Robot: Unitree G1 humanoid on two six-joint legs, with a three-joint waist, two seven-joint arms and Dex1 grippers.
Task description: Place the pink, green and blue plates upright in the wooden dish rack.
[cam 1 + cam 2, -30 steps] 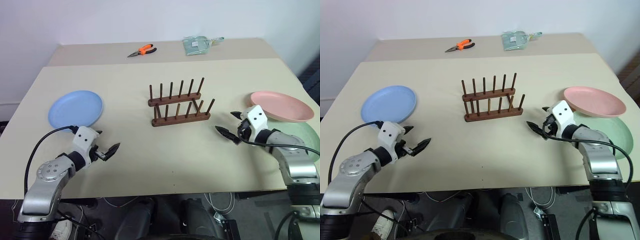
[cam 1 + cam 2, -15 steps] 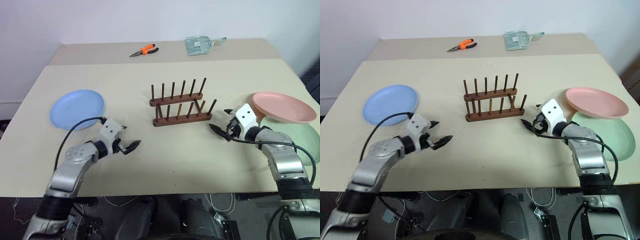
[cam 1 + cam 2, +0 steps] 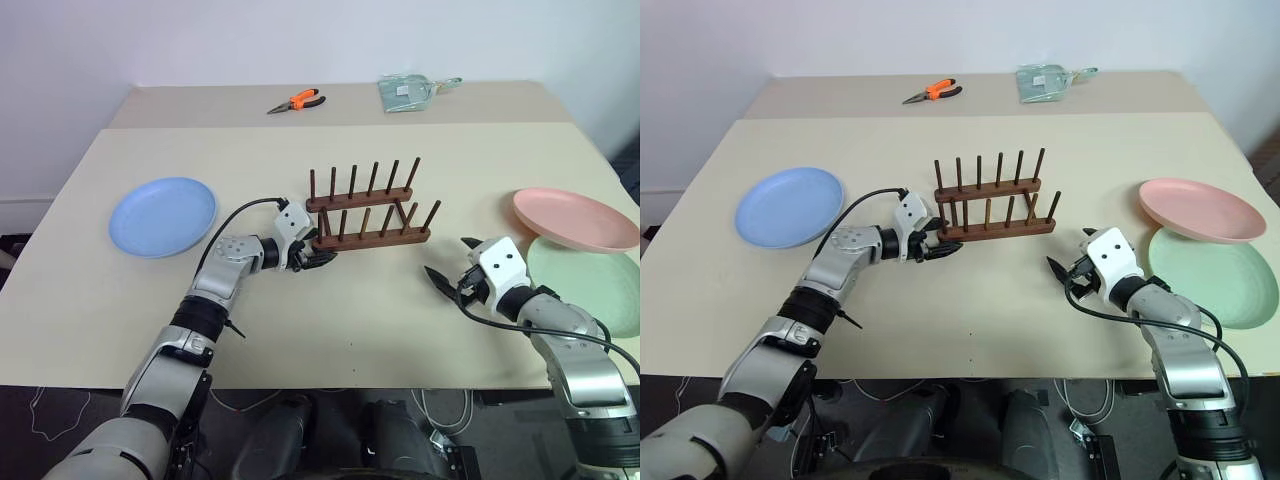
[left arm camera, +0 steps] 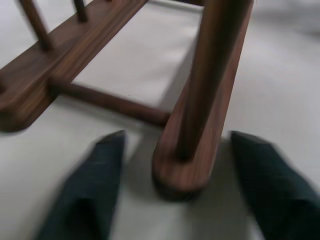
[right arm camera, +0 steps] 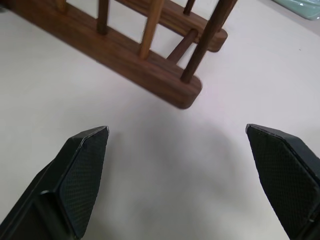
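Rack: I see the wooden dish rack (image 3: 368, 212) standing in the middle of the table (image 3: 330, 330), with no plates in it.
Left claw: my left gripper (image 3: 318, 257) is at the left end of the rack. In the left wrist view its two fingers (image 4: 85, 195) sit one on each side of the near rail's end, with a small gap on both sides. It is partly open and I see no squeeze on the wood.
Right claw: my right gripper (image 3: 452, 264) is spread wide and holds nothing. It sits near the right end of the rack, not touching it.
Blue plate: I see the blue plate (image 3: 162, 215) lying flat on the left side of the table.
Pink plate: the pink plate (image 3: 575, 218) lies on the right, partly over the green plate (image 3: 590, 285).
Far away: orange pliers (image 3: 296, 101) and a clear bag (image 3: 410, 92) lie on the far table.
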